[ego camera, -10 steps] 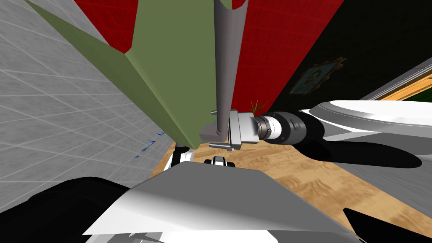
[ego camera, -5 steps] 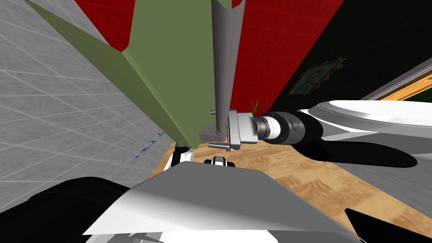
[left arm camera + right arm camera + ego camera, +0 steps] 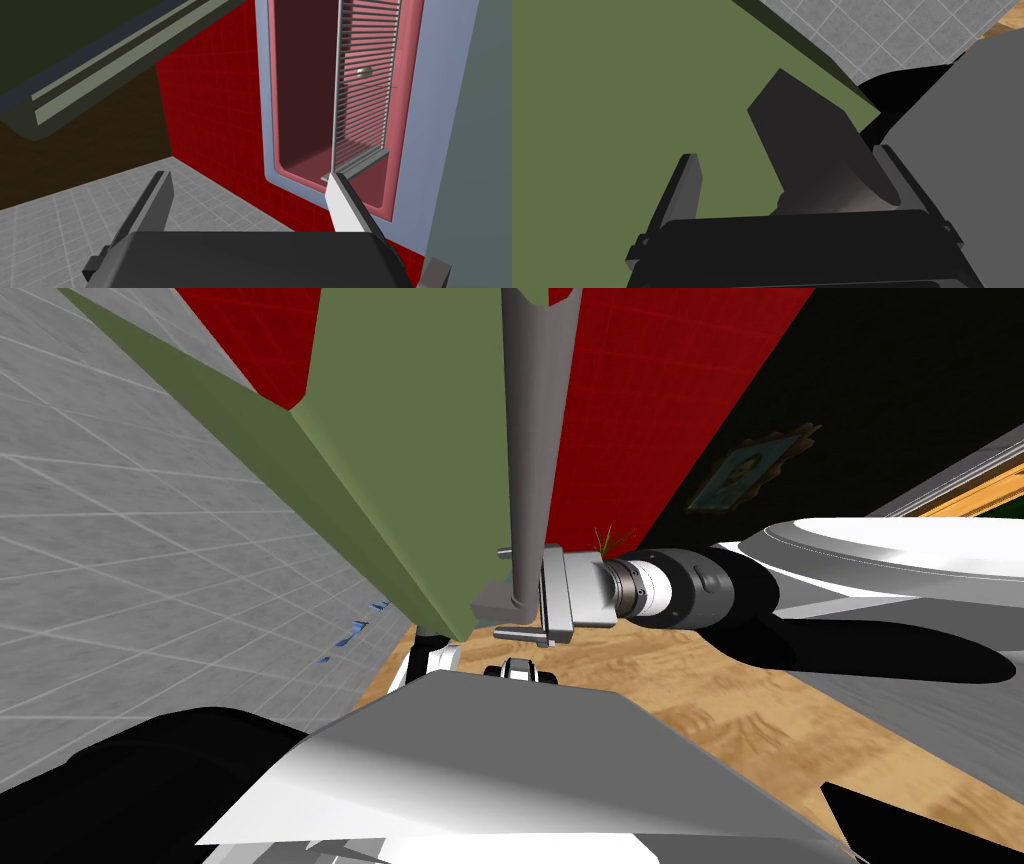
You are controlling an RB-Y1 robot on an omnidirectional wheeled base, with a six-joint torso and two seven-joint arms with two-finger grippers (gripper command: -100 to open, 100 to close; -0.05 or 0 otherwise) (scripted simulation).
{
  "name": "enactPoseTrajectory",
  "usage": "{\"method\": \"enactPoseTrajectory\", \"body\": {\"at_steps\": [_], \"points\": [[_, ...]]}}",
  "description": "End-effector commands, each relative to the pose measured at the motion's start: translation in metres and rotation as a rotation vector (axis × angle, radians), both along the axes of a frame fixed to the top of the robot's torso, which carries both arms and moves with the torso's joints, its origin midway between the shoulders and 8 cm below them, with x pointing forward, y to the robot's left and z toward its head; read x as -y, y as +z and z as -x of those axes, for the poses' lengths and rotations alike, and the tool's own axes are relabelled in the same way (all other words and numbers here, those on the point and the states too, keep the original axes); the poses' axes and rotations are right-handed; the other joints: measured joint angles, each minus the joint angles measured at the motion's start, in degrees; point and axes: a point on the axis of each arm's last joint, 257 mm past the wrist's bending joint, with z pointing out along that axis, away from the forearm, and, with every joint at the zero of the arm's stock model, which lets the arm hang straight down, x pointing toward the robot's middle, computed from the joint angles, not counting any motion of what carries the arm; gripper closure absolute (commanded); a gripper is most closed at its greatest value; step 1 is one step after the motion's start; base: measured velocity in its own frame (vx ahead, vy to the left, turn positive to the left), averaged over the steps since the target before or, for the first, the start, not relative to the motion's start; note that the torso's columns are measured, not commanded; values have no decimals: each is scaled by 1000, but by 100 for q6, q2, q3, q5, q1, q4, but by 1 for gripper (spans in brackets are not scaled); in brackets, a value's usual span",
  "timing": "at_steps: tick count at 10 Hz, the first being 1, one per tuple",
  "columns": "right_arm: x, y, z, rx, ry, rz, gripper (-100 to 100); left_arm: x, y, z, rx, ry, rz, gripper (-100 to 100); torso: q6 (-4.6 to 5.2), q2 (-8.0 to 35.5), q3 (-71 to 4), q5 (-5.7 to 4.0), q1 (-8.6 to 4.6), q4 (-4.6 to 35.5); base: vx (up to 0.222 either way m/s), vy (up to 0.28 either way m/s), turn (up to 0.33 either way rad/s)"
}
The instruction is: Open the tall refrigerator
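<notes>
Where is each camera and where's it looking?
Head view: on the head, looking steeply down at the green refrigerator door and grey handle; right hand and forearm show.
Left wrist view: on the left hand, facing a pink-lined compartment with a wire rack; open fingers show.
Right wrist view: on the right hand, facing the door; fingers straddle the handle.
Shared by head and right wrist: door, handle, right hand.

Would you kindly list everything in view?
Door: one, green, ahead.
Handle: one, grey, on the door.
Compartment: one, pink, beside the red wall.
Rack: one, grey wire, inside the compartment.
Wall: one, red, behind the door.
Tiles: grey, on my left.
Wood floor: one, tan, on my right.
Picture: one, framed, on the dark wall.
Plant: one, green, beyond the right arm.
Left gripper: one, grey, open, facing the compartment.
Right gripper: one, grey, open around the handle.
</notes>
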Motion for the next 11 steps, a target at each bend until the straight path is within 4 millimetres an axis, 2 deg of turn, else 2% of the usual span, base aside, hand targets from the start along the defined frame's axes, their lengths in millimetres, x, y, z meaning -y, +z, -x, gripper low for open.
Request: {"method": "enactPoseTrajectory", "body": {"at_steps": [1, 3, 6, 7, 8, 11], "points": [[-1, 17, -8, 29, -24, -30, -100, 0, 0, 0, 0, 0, 0, 0, 1, -8, 9, -1, 0, -10, 0, 0, 0], [-1, 17, -8, 29, -24, -30, -100, 0, 0, 0, 0, 0, 0, 0, 1, -10, 2, -3, -6, -8, 0, 0, 0], [0, 29, -5, 29, -25, -31, -100, 0, 0, 0, 0, 0, 0, 0, 0, -54, 46, -4, -4, -65, 8, -1, 3], [-1, 23, -4, 26, -16, -25, -100, 0, 0, 0, 0, 0, 0, 0, 1, -82, 70, -6, -6, -97, 0, 0, 0], [-1, 24, -4, 25, -17, -26, 0, 0, 0, 0, 0, 0, 0, 0, 1, -86, 83, -10, -11, -107, 0, 0, 0], [-1, 24, -3, 25, -13, -26, 0, 0, 0, 0, 0, 0, 0, 0, 2, -78, 95, -11, -15, -108, 0, 0, 0]]}}
